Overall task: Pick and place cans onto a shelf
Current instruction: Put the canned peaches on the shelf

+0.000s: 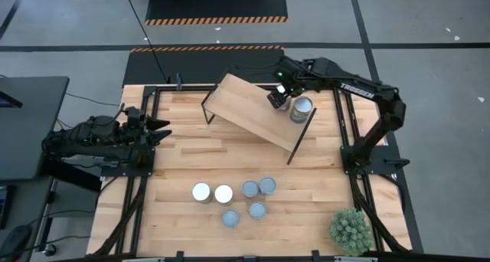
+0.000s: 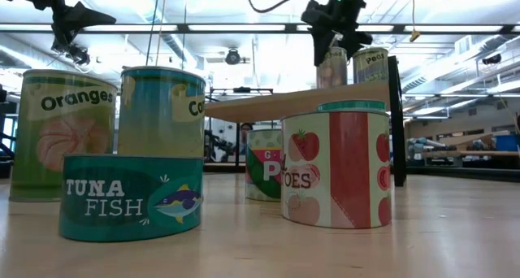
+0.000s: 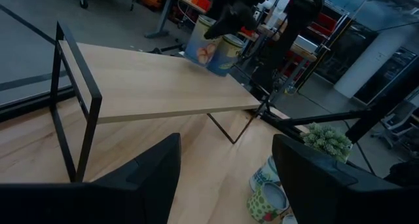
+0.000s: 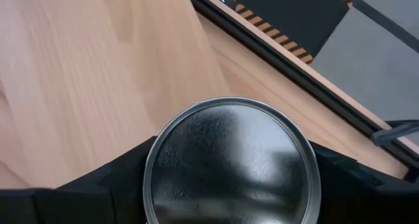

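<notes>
The shelf [image 1: 253, 110], a light wooden board on thin dark legs, stands askew at the table's far middle. My right gripper [image 1: 279, 98] is over its far right end, shut on a can with a silvery top [image 4: 232, 162]. A second can [image 1: 302, 109] stands on the shelf just to the right of it. Several more cans stand on their bases on the tabletop near the front, two white-topped [image 1: 212, 193] and the others blue-grey-topped [image 1: 250, 189]. My left gripper [image 1: 162, 132] is open and empty at the table's left edge. My right gripper pinches the can between its two fingers [image 4: 118, 181], one on each side of the round wall just below the top rim [image 4: 152, 160]. The fingers come from above, pointing down. The can stays upright [image 2: 331, 67], its base at shelf level; whether it rests there I cannot tell.
A spiky green potted plant [image 1: 351, 230] stands at the table's near right corner. The shelf's near left part [image 1: 233, 97] is bare. Dark frame rails [image 1: 348, 132] run along the table's left and right sides.
</notes>
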Controlling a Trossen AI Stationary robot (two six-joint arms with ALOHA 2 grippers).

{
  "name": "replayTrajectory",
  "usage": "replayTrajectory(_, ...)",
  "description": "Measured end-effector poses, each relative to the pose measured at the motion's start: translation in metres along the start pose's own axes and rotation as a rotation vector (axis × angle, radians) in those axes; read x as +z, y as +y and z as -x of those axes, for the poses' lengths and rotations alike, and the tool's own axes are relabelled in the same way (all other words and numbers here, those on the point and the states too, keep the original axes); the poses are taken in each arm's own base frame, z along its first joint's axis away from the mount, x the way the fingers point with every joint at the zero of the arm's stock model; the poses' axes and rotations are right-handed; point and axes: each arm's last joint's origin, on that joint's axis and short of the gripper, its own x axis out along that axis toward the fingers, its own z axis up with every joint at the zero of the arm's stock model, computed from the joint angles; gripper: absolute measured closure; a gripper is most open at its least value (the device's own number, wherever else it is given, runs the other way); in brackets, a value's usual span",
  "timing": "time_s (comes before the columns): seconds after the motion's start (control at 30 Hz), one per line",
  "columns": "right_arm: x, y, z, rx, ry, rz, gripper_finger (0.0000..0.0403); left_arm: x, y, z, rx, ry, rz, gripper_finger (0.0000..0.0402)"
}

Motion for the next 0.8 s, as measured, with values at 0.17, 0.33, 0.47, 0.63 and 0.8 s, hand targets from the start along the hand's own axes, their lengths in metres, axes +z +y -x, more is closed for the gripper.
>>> replayTrajectory(0.17,-0.003,-0.004,-0.001,-0.004,0.009,0.007,0.0082,0.0,0.0,0.0,0.0,0.0,0.0,0.0155)
replayTrajectory(0.33,-0.005,-0.009,-0.009,-0.02,0.032,0.008,0.0082,0.0,0.0,0.0,0.0,0.0,0.001,0.0155)
replayTrajectory(0.47,-0.006,-0.01,-0.012,-0.024,0.046,0.009,0.0082,0.0,0.0,0.0,0.0,0.0,0.003,0.0155)
replayTrajectory(0.63,-0.006,-0.01,-0.012,-0.025,0.044,0.008,0.0082,0.0,0.0,0.0,0.001,0.0,0.007,0.0155)
replayTrajectory(0.8,-0.006,-0.01,-0.012,-0.025,0.044,0.008,0.008,0.0,0.0,0.0,0.001,0.0,0.006,0.0155)
